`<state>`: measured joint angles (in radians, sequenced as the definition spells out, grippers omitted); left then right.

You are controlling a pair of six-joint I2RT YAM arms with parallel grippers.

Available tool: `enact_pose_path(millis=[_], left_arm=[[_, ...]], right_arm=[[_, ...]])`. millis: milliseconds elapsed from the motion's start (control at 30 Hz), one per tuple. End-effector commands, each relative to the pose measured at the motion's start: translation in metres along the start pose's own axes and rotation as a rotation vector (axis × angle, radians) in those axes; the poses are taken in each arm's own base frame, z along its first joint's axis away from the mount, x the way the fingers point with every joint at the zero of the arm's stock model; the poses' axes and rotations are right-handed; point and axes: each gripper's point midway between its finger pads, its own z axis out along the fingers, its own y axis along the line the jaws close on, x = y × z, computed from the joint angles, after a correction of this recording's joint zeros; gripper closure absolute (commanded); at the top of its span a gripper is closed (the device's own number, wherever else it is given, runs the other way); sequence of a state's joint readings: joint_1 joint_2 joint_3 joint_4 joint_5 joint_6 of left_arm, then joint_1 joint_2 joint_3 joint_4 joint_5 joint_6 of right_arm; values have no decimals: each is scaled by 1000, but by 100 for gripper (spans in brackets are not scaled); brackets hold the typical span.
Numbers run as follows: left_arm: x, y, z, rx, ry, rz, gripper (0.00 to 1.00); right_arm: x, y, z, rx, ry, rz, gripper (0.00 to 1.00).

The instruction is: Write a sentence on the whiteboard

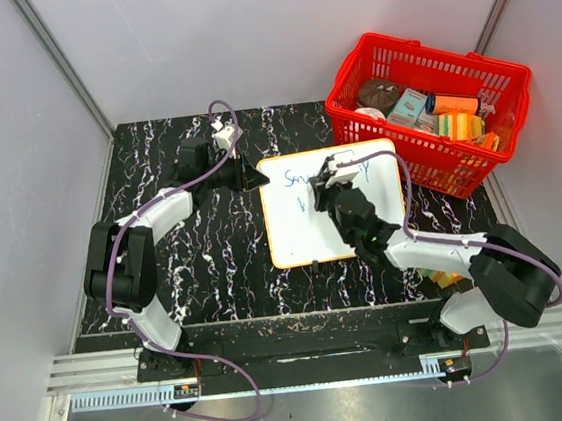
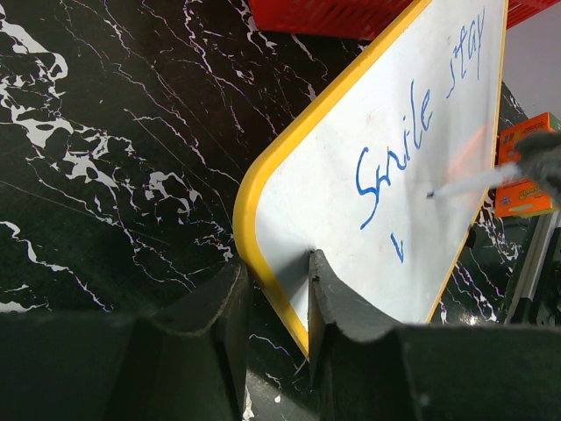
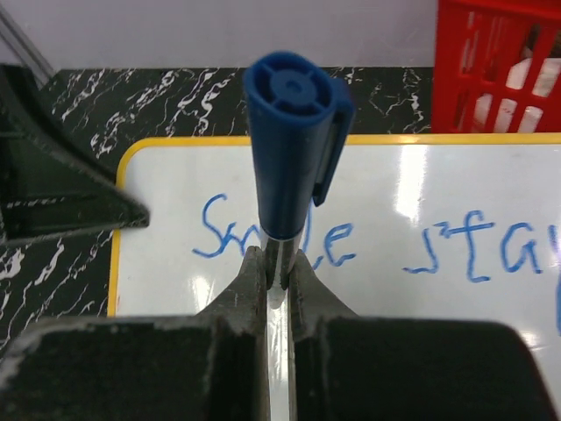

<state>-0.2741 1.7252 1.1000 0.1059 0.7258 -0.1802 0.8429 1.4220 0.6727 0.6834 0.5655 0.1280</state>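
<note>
The whiteboard [image 1: 299, 239] is held tilted above the black marble table, white with an orange-yellow frame. Blue marker words "Smile stay" [image 3: 219, 235] run along its far side, and a short blue stroke [image 2: 396, 247] sits under "Smile" [image 2: 394, 158]. My left gripper [image 2: 279, 276] is shut on the board's far-left frame edge [image 2: 263, 175], one finger on the white face. My right gripper [image 3: 278, 263] is shut on a silver marker with a blue cap [image 3: 289, 123] on its back end, above the board [image 3: 175, 289]. The marker's tip [image 2: 431, 194] hovers just below the words.
A red basket [image 1: 450, 52] full of boxes and packets stands at the back right, just beyond the board's right corner. An orange box [image 2: 521, 167] lies past the board's near-right edge. Grey walls close in the table on three sides.
</note>
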Motion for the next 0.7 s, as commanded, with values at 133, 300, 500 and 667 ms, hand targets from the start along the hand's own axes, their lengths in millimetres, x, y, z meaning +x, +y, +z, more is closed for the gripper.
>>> enact_pose_path(millis=[133, 300, 500, 667], left_arm=[[66, 27, 11, -127, 186, 64, 100], [66, 27, 11, -125, 186, 64, 100], [65, 27, 12, -125, 185, 65, 100], [67, 26, 12, -124, 188, 64, 100]], right_arm=[[-37, -23, -9, -67, -95, 159, 100], [-44, -24, -17, -90, -150, 147, 100], [-42, -21, -22, -34, -188, 73, 100], [-47, -8, -31, -5, -260, -9, 100]])
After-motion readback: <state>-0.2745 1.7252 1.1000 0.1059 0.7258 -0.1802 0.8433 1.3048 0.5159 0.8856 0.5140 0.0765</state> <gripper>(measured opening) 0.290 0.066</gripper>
